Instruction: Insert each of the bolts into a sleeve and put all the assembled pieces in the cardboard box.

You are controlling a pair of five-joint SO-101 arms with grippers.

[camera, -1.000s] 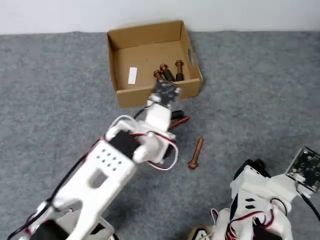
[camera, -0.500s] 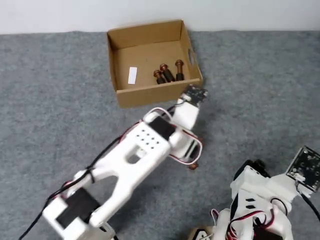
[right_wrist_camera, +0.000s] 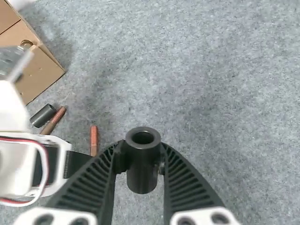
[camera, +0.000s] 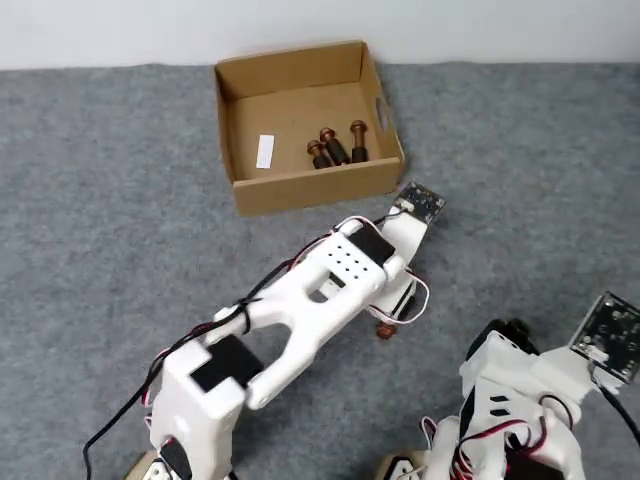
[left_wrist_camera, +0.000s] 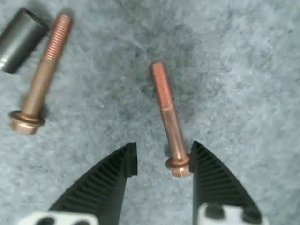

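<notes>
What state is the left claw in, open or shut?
Open: the left claw has its fingers apart, and the head of a bolt lies on the carpet between them.

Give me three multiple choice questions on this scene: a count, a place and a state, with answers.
1. How many assembled pieces lie in the cardboard box? A one; B five; C three.
2. Where is the left gripper? A in the box; B over a loose bolt on the carpet; C on a shelf.
3. The right gripper is: A shut on a black sleeve; B open and empty; C shut on a bolt.
Answers: 1 C, three bolt heads show there. 2 B, its open jaws flank that bolt's head. 3 A, it clamps the sleeve.
</notes>
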